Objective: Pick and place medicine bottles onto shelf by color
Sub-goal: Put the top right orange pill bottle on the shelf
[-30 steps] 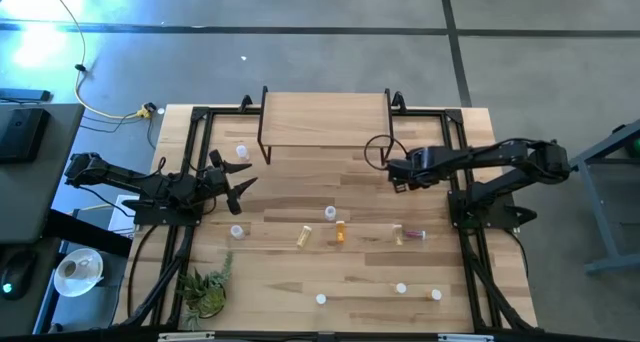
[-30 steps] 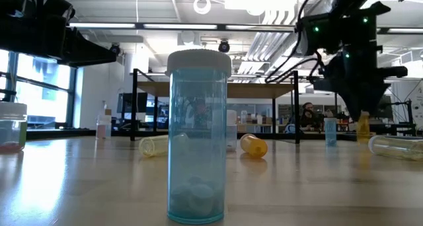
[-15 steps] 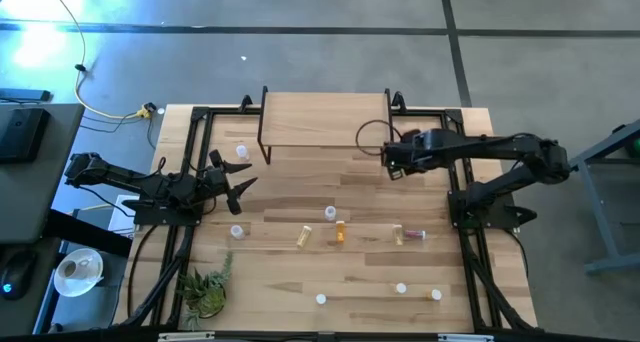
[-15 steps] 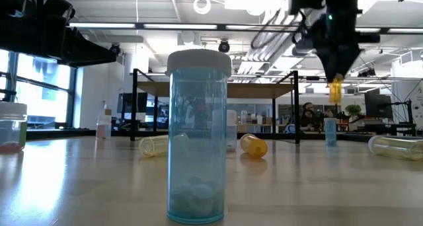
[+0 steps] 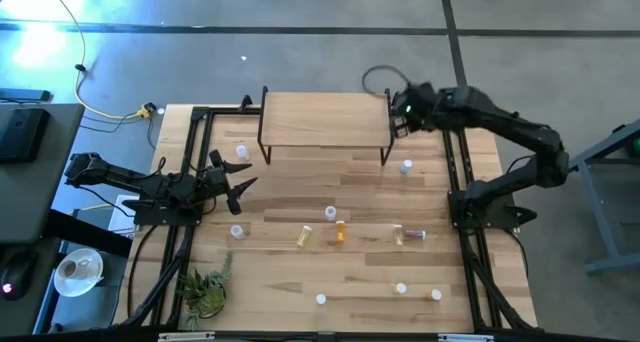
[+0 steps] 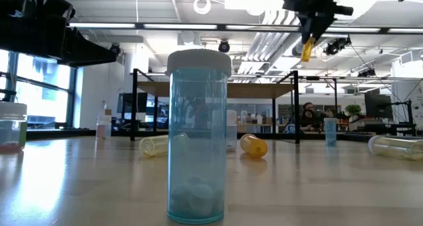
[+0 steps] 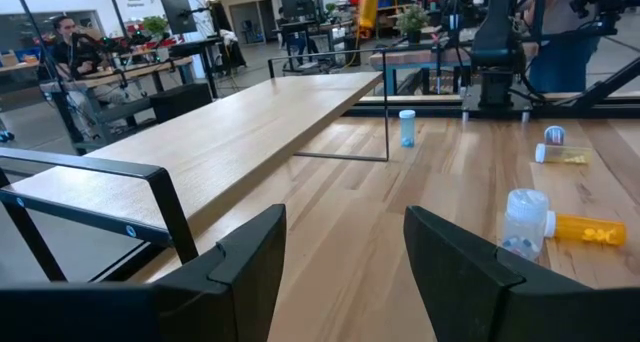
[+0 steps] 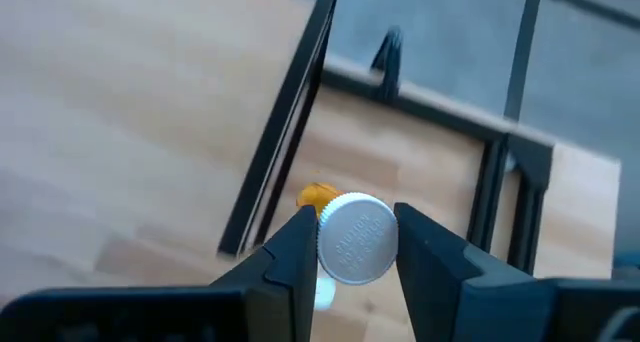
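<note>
Your right gripper (image 8: 356,244) clamps an amber bottle (image 6: 307,49) above the shelf (image 5: 325,120) corner. Blue bottle (image 5: 406,167) stands just beside that leg. Left gripper (image 5: 240,174) idle, jaws apart.

Embossed lettering being seen across top of white cap (image 8: 357,238) of amber bottle in right wrist view; characters too small to be made out. Faint printing being noted on amber bottle (image 7: 588,229) lying on table in left wrist view; not being resolved either. No other text, label, brand, number or sign being read in any view.
</note>
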`<action>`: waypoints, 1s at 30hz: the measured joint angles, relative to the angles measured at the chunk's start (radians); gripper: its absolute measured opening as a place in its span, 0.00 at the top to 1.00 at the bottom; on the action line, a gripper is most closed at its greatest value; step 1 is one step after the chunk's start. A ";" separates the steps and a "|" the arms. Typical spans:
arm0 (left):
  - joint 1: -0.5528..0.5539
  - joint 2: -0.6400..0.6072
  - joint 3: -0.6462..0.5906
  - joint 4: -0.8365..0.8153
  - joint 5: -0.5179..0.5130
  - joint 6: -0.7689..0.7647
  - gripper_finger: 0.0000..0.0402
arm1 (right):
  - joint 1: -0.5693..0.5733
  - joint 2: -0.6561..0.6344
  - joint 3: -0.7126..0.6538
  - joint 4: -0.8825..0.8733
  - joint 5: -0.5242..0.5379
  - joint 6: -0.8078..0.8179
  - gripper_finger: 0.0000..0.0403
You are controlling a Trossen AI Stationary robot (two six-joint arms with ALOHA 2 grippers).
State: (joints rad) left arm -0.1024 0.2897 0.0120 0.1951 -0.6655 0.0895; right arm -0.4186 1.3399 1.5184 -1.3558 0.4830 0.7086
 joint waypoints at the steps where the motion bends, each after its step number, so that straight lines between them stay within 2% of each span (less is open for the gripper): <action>1: 0.000 0.000 0.000 0.000 0.000 0.000 0.51 | -0.022 0.000 0.022 0.009 0.003 -0.024 0.75; 7: 0.000 0.000 0.000 0.000 0.000 0.000 0.51 | -0.148 0.000 0.127 0.095 0.000 -0.160 0.75; 14: 0.000 0.000 0.000 0.000 0.000 0.000 0.51 | -0.246 0.022 0.218 0.232 -0.075 -0.277 0.75; 21: 0.000 0.000 0.000 -0.003 0.000 0.000 0.51 | -0.265 0.151 0.372 0.218 -0.077 -0.332 0.75; 25: 0.000 0.000 0.000 -0.019 0.000 -0.008 0.51 | -0.264 0.244 0.458 0.164 -0.122 -0.352 0.75; 30: 0.000 0.000 0.000 -0.020 0.000 -0.008 0.51 | -0.264 0.353 0.539 0.064 -0.125 -0.369 0.75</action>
State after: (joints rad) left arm -0.1024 0.2901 0.0119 0.1749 -0.6655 0.0811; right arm -0.6830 1.6929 2.0571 -1.2914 0.3578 0.3391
